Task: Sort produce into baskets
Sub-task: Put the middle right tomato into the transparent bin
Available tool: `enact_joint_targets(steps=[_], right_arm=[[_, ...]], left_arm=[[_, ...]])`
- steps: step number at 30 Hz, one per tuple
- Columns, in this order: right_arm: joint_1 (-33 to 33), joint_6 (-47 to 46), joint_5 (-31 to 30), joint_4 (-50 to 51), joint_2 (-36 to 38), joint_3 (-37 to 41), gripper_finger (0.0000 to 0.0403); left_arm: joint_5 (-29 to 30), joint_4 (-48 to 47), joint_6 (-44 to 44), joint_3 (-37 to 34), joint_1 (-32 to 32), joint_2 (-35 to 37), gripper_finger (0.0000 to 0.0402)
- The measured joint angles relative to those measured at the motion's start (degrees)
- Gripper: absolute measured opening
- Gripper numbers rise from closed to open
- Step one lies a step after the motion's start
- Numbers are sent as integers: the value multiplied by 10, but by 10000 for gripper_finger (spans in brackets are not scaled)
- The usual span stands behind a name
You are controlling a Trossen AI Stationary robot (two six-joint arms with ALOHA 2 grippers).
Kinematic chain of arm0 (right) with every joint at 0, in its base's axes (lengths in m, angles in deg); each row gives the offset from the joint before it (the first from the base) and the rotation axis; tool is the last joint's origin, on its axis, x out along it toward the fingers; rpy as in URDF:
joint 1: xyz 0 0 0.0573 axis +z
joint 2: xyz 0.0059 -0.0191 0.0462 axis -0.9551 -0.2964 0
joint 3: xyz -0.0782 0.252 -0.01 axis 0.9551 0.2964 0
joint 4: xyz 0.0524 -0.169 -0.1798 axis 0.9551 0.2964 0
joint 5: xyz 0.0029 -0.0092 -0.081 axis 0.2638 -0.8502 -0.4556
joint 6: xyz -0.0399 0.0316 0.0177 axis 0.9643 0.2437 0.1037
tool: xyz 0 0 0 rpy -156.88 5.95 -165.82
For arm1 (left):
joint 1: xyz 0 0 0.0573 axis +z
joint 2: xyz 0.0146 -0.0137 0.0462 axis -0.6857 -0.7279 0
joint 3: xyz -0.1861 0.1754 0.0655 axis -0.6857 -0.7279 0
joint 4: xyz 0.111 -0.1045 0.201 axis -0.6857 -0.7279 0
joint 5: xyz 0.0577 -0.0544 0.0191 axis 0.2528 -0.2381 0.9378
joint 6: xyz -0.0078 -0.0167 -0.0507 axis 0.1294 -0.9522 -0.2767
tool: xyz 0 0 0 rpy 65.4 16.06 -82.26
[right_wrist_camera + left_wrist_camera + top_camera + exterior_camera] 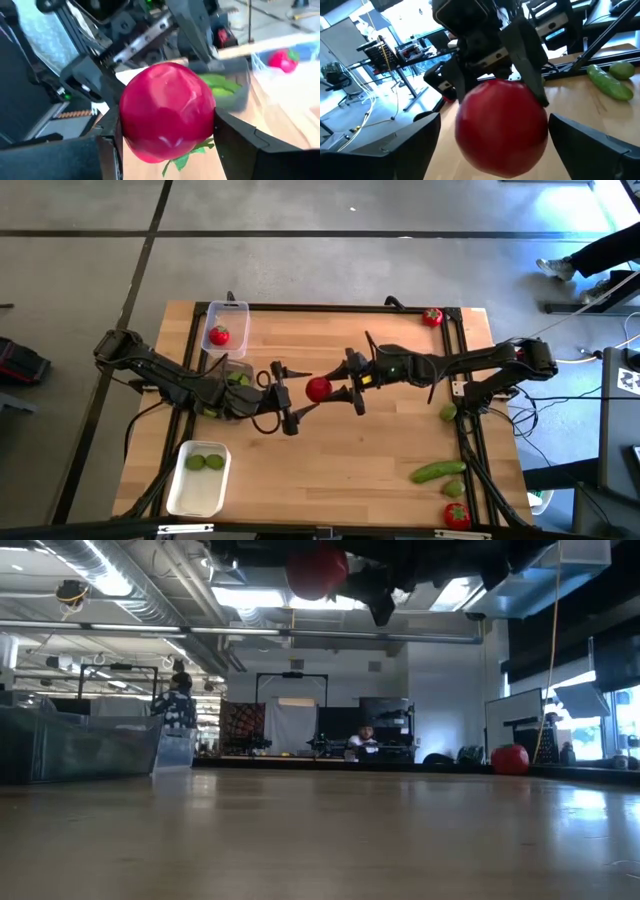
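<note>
A red tomato [318, 389] with a green top hangs in the air above the table's middle, shown high up in the low view [315, 575]. My right gripper [330, 389] comes from the right and is shut on it. My left gripper [291, 395] comes from the left and is open. Its two fingers [415, 142] stand on either side of the tomato [502, 127] with gaps, touching nothing. A clear basket [237, 308] at the far left holds one tomato. A second clear basket [236, 378] with green cucumbers lies under my left arm. A white basket [190, 495] at the near left holds limes. My right gripper pinches the tomato's two opposite sides [205, 125] between its two fingers [240, 142]. The fingers come level from the table's right side. The tomato is lifted clear of the table, its green leaves [187, 155] showing below it in the right wrist view.
Loose produce lies along the table's right side: a tomato [432, 317] at the far corner, a lime [447, 412], a cucumber [438, 471] and a tomato [456, 515] near the front. People and equipment show in the room beyond the table.
</note>
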State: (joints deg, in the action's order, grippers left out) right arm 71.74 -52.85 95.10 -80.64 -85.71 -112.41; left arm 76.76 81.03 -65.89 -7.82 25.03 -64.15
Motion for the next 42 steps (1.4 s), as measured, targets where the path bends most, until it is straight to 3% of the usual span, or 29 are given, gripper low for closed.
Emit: enact_joint_targets(steps=[14, 23, 30, 34, 42], right_arm=[[0, -2, 0, -44, -1, 0, 198], [0, -9, 0, -45, -1, 0, 199], [-1, -17, 9, -36, 8, 0, 256], [-2, 4, 5, 49, 51, 0, 294], [-2, 11, -119, 326, 132, 0, 306]], left_arm=[[-14, 6, -40, 0, 2, 0, 361], [-26, 13, -34, 0, 2, 0, 274], [-32, 15, -33, 0, 2, 2, 270], [-29, -9, -46, 0, -2, 15, 274], [52, -148, -121, 1, -13, 94, 275]])
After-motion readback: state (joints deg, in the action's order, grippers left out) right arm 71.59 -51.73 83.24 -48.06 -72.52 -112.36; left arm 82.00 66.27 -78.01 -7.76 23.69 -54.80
